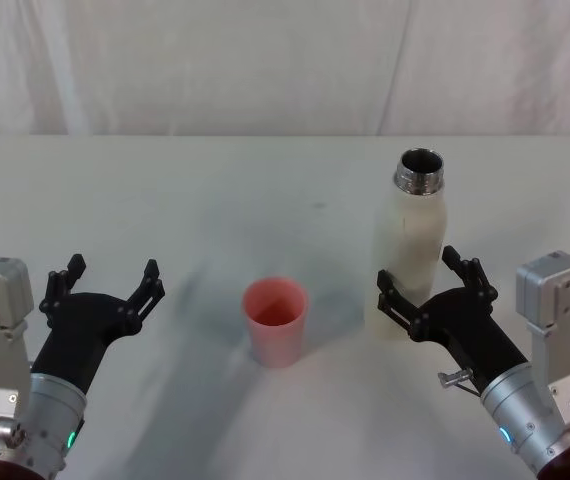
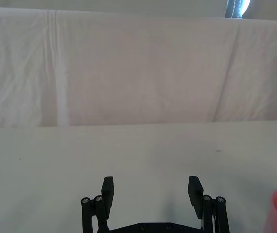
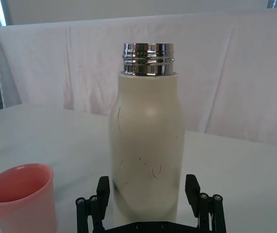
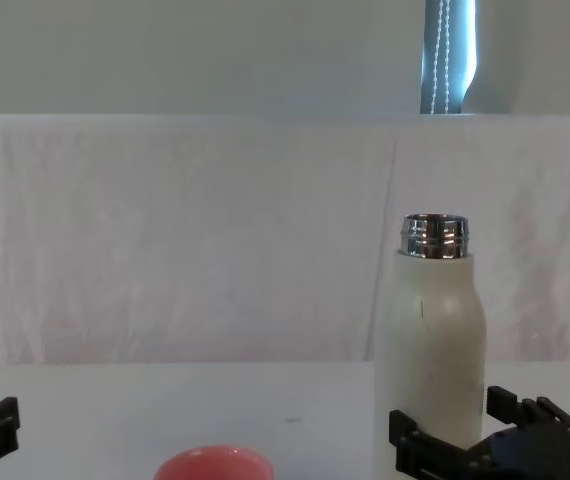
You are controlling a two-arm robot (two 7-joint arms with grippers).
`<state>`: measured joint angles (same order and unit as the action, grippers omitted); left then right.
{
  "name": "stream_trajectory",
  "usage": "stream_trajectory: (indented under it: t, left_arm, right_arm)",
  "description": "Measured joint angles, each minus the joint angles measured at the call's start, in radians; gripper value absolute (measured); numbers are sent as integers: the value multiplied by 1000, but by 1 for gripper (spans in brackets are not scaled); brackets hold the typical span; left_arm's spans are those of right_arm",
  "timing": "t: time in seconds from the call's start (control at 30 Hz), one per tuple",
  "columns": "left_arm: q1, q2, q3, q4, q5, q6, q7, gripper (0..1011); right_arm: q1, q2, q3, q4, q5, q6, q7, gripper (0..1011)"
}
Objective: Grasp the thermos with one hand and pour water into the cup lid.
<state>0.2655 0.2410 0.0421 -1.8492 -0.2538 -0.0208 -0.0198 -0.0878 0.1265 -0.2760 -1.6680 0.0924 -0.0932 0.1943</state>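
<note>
2 spread fingers of the right gripper (image 3: 149, 191) bracket the low body of the thermos (image 3: 147, 145) — rigid, smooth, probably heavy with water, so squeeze mid-body — beside the upright cup lid (image 1: 275, 320), while the left gripper (image 1: 107, 283) idles open.

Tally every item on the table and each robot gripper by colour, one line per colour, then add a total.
Cream-white: 1, the thermos
Salmon-pink: 1, the cup lid
Black: 2, the left gripper and the right gripper, both open
Total: 4
</note>
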Motion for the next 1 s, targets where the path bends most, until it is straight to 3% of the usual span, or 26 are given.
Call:
stream_trajectory:
  t: [1.0]
  left_arm:
    - [0, 0, 0, 0, 0, 0, 0, 1001]
  right_arm:
    - [80, -22, -12, 82, 25, -10, 11, 1003]
